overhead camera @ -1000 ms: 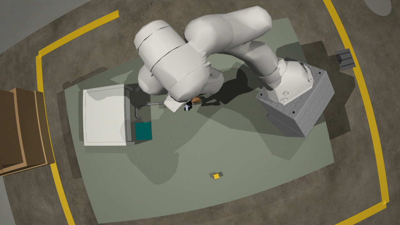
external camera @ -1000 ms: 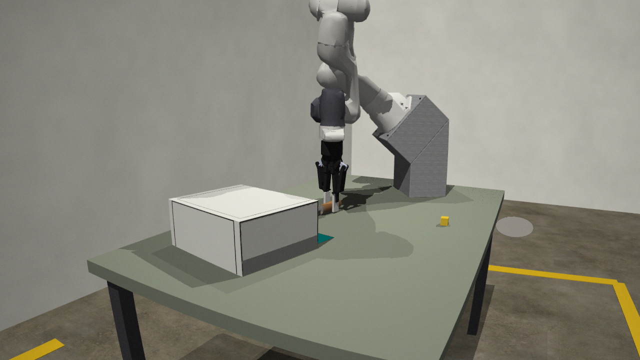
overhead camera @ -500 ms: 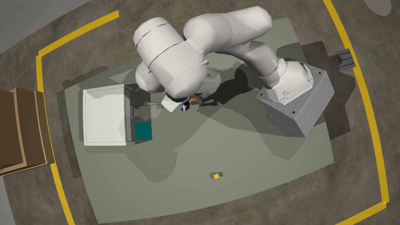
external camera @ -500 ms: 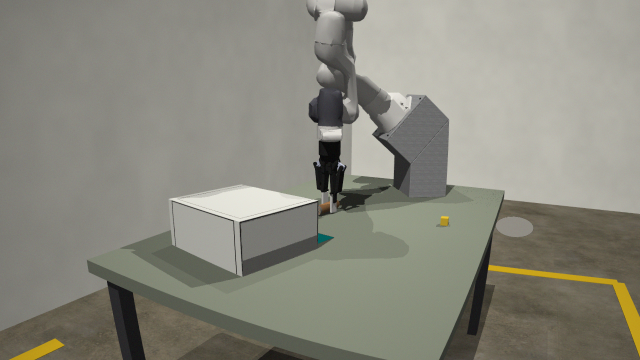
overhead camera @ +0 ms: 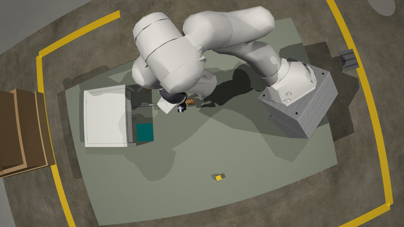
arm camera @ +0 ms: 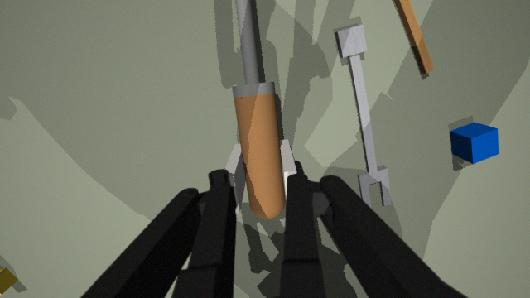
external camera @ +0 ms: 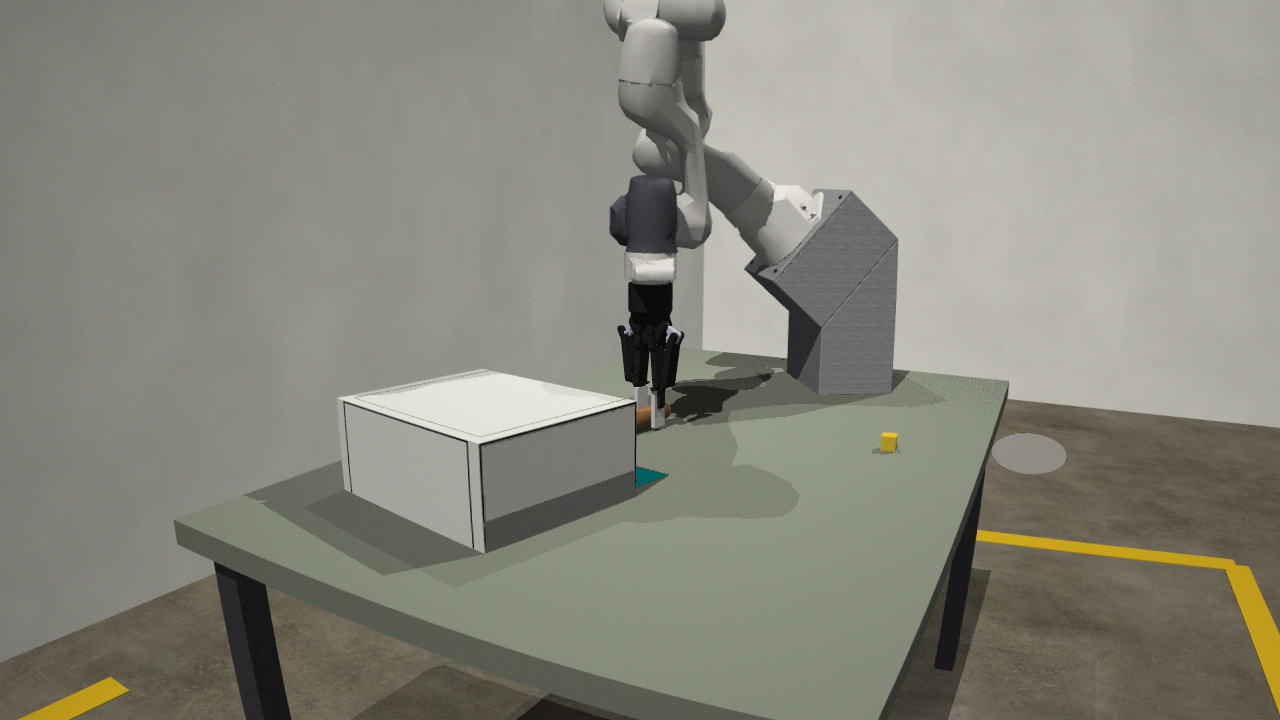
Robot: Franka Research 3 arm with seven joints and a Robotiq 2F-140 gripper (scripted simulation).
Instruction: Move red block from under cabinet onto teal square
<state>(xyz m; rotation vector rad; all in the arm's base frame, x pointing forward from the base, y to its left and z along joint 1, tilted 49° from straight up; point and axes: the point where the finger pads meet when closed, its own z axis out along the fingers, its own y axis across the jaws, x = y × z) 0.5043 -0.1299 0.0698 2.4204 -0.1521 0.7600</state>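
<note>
Red block: not visible in any view; whether it lies under the cabinet cannot be told.
Cabinet (overhead camera: 105, 115): white box on the table, its open side facing the arm's base; its grey front edge borders the teal square.
Teal square (overhead camera: 145, 132): flat on the table, just beside the cabinet's front; in the exterior view only a corner of it (external camera: 650, 476) shows past the cabinet.
Gripper (arm camera: 261, 163): pointing straight down, low over the table, clamped on the tool's handle; white pads (arm camera: 288, 159) press it from both sides.
Tool (arm camera: 258, 153): orange handle with a grey collar and a thin grey rod (overhead camera: 144, 105) that runs toward the cabinet's front; its far end is bent into a hook. The handle's rounded end (overhead camera: 191, 102) sticks out from the gripper on the base side.
Handle height: whether it rests on the table or is just above it cannot be told.
Table (external camera: 716, 573): grey-green top on dark legs.
Base (overhead camera: 310, 113): grey block at the table's far side, carrying the white arm.
Grey fork tool (arm camera: 363, 120): lies on the table beside the held tool, apart from it.
Wooden stick (arm camera: 414, 35): lies further out, partly cut off.
Blue cube (arm camera: 474, 141): sits alone near the fork tool.
Yellow cube (overhead camera: 218, 177): well apart from the cabinet.
</note>
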